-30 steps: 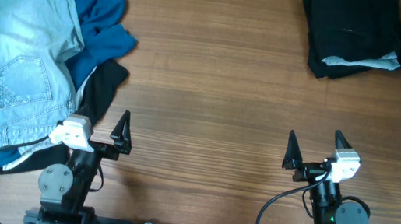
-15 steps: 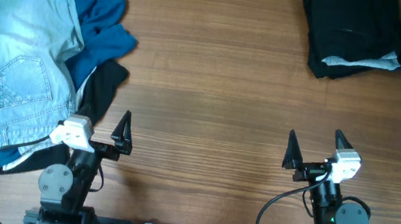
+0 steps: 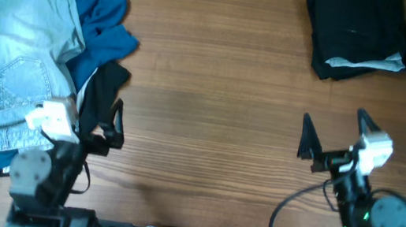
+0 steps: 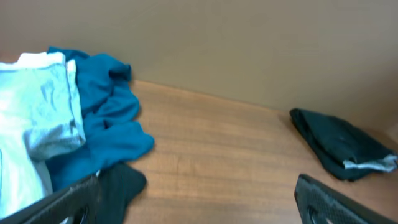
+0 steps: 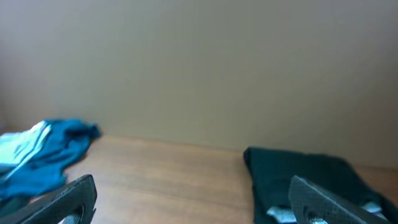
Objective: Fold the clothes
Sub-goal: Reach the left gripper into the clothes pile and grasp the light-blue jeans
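The pale blue denim shorts (image 3: pixel 24 56) lie spread at the far left of the table, back pocket up, partly over a dark-blue garment. In the left wrist view they show at the left edge (image 4: pixel 28 118), and in the right wrist view as a pale strip (image 5: pixel 18 149). My left gripper (image 3: pixel 90 120) is open and empty at the pile's right edge, over a black bit of cloth; the left wrist view (image 4: pixel 202 205) shows its jaws wide apart. My right gripper (image 3: pixel 336 132) is open and empty over bare wood at the right; it also shows in the right wrist view (image 5: pixel 196 202).
A large dark-blue garment (image 3: pixel 102 12) lies under and beside the shorts, with black cloth (image 3: pixel 103 87) at its lower edge. A black folded garment with grey trim (image 3: pixel 361 36) sits at the far right. Bare wooden table (image 3: pixel 217 68) lies between them.
My left arm has moved left and away from the front edge, up to the clothes pile. My right arm has moved right and slightly further out. Both grippers stay open.
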